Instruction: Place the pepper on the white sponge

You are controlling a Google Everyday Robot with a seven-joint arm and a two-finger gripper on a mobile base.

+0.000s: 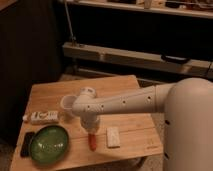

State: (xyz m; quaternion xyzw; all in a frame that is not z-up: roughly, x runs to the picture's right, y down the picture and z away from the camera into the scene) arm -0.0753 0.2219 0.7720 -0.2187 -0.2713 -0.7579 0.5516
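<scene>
The pepper [92, 142] is small, slender and red-orange. It lies on the wooden table [135, 125] near the front edge. The white sponge [113, 137] is a small flat pad lying just right of the pepper, with a narrow gap between them. My gripper [90, 130] hangs from the white arm directly over the pepper's far end and hides that end. I cannot see whether it touches the pepper.
A green bowl [48, 144] sits at the front left, with a black flat object [26, 144] beside it. A white printed box [44, 117] lies at the left edge. A white cup [67, 104] stands behind the arm. Dark shelving stands beyond the table.
</scene>
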